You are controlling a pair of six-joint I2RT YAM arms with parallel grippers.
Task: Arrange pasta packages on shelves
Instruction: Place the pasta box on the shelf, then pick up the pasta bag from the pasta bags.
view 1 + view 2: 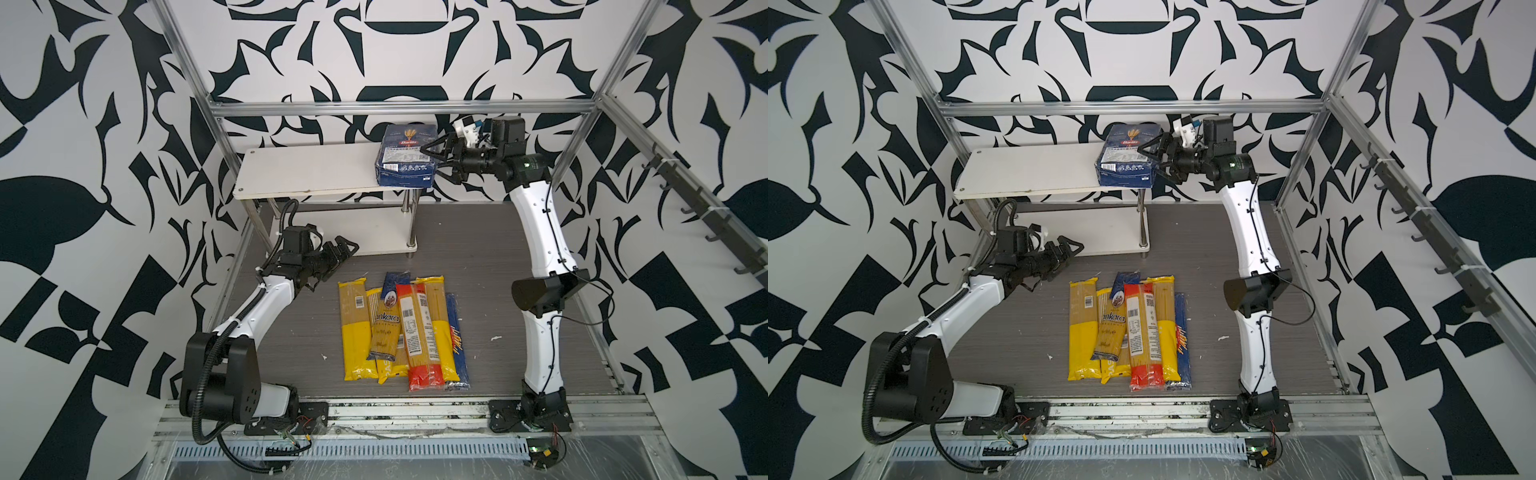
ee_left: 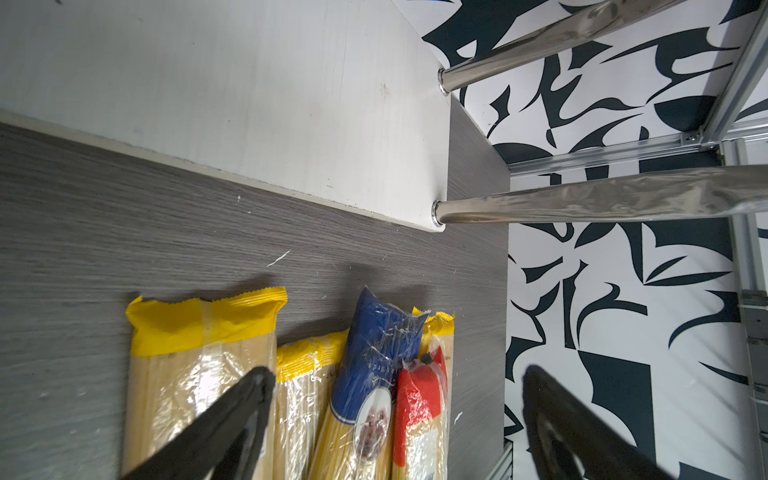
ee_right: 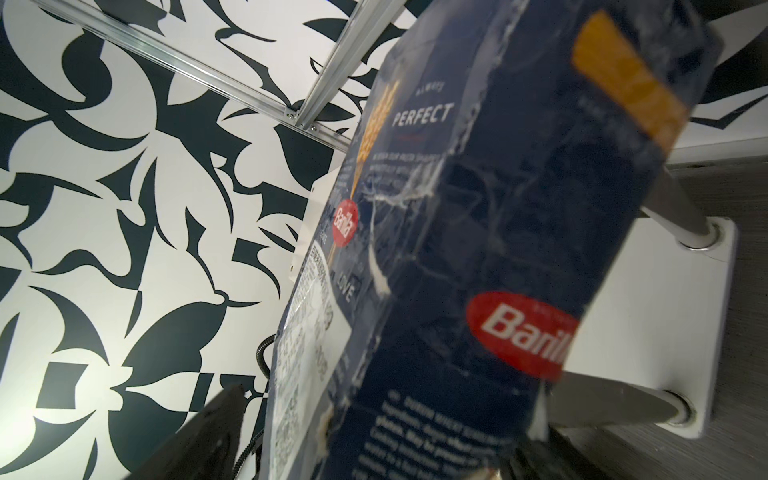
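Observation:
A wide dark-blue Barilla bag (image 1: 405, 160) (image 1: 1125, 160) (image 3: 498, 208) lies on the right end of the shelves' top board (image 1: 311, 170) (image 1: 1034, 170). My right gripper (image 1: 434, 163) (image 1: 1151, 161) (image 3: 386, 419) straddles its right end, open, with a gap beside one finger. Several long pasta packages (image 1: 399, 328) (image 1: 1129, 328) in yellow, red and dark blue lie piled on the grey table. My left gripper (image 1: 338, 257) (image 2: 397, 374) hovers open and empty over their far ends, in front of the lower board (image 1: 374, 232) (image 2: 249, 95).
Aluminium frame bars (image 1: 399, 109) run behind and beside the rack. A rail of dark hooks (image 1: 706, 216) lines the right wall. Chrome posts (image 2: 602, 199) stand at the rack's right end. Small white scraps (image 1: 496, 338) lie on the table.

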